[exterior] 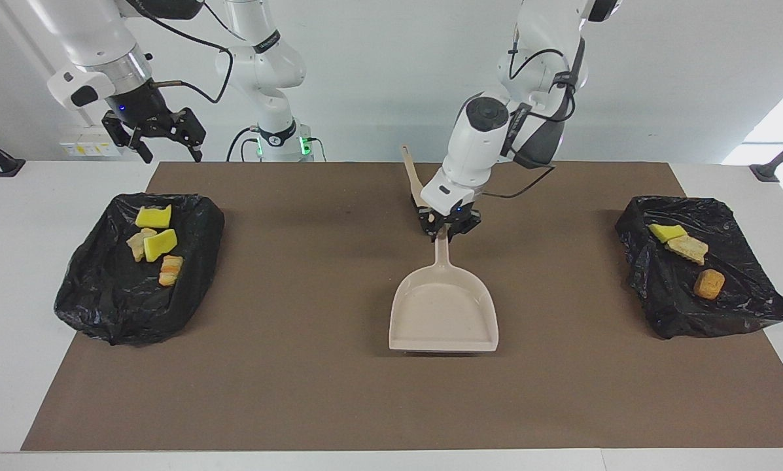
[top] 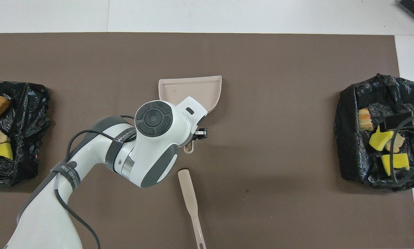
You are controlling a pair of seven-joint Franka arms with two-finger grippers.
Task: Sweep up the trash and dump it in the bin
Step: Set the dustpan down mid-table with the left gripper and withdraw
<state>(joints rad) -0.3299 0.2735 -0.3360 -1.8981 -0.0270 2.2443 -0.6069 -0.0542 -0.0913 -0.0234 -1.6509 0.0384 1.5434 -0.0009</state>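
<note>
The left gripper (exterior: 448,230) is clamped on the handle of the dustpan (exterior: 443,314) in the middle of the brown mat (exterior: 326,392), and the pan's long axis runs straight away from the robots, handle toward them and open lip pointing off the table's middle. The pan looks empty and sits low, at or just off the mat; I can't tell which. The brush (top: 190,197) lies just beside the pan's handle, nearer to the robots, its own length running almost the same way. All the trash I can see is already in the two black bin bags: yellow sponge chunks and bread lumps (exterior: 152,245) in the bag (exterior: 103,301) at the right arm's end, and three more bits (exterior: 685,252) in the bag (exterior: 738,307) at the left arm's end. The right gripper (exterior: 154,134), fingers spread wide and empty, hangs over the table edge by its own bag, waiting. I'd say setting the pan down is what's left, with no loose trash on the mat.
</note>
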